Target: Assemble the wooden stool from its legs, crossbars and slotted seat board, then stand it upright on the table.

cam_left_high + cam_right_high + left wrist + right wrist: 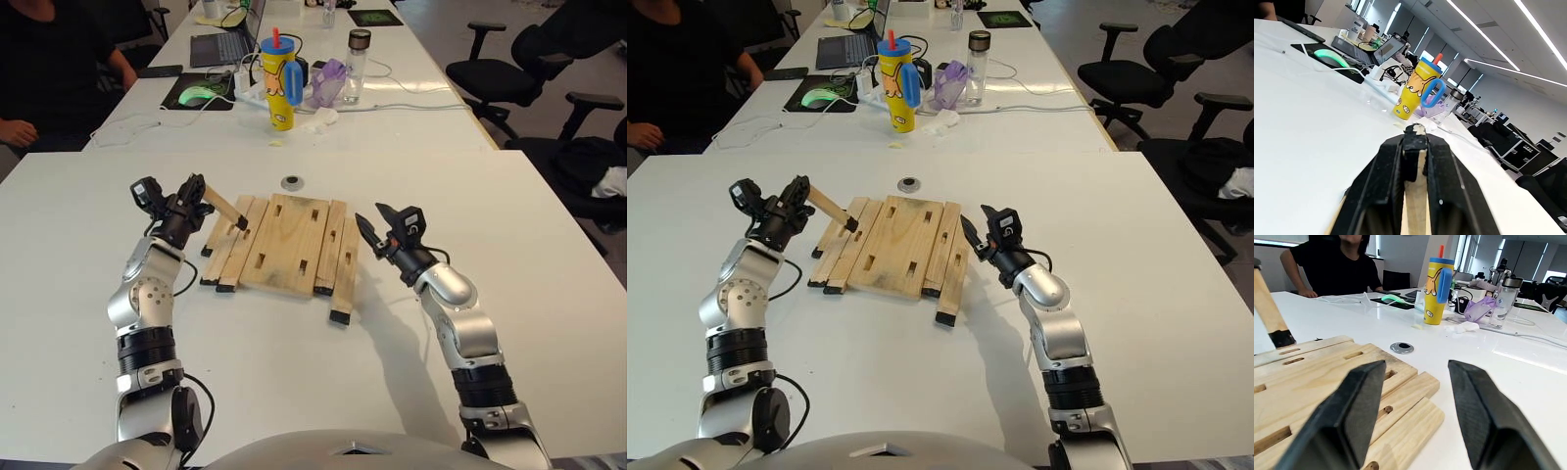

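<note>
Left eye view: the left gripper (196,193) is clamped on one end of a wooden leg (223,208). The leg slants down toward the robot's right, its black-capped end low over the loose slats (223,257) lying on the left side of the slotted seat board (289,243). The board lies flat on the white counter (460,196), slots up, long axis running away from the robot. More pieces (341,264) lie against its right edge. The right gripper (368,212) hovers just beside them, fingers spread, holding nothing.

Left wrist view: both dark fingers press on pale wood. Beyond stands a yellow cup (1418,90) printed with a cartoon figure.

Right wrist view: the fingers stand wide apart over the board's edge, and a metal disc (1402,347) sits in the counter beyond.
</note>
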### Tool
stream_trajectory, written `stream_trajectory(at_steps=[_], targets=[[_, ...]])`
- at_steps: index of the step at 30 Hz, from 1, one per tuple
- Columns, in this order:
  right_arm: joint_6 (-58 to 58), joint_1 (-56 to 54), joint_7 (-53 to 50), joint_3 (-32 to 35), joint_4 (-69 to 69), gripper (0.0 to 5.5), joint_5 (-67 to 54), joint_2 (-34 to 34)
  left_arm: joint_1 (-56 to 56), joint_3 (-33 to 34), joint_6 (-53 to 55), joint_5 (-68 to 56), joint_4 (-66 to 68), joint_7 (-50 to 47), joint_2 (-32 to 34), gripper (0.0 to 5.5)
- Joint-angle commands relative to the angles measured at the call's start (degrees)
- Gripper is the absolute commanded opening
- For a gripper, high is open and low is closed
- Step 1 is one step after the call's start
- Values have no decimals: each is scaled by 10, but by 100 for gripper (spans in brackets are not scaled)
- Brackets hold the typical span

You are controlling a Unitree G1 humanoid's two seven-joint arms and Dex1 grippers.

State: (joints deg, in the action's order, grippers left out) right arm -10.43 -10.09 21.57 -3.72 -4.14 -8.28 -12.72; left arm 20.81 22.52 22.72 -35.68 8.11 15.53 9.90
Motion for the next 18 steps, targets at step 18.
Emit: stream_trajectory(at_steps=[18], targets=[[-35,-31,27,-15,-22,236,-1,-8,22,-15,-39,24,71,4,-2,45]])
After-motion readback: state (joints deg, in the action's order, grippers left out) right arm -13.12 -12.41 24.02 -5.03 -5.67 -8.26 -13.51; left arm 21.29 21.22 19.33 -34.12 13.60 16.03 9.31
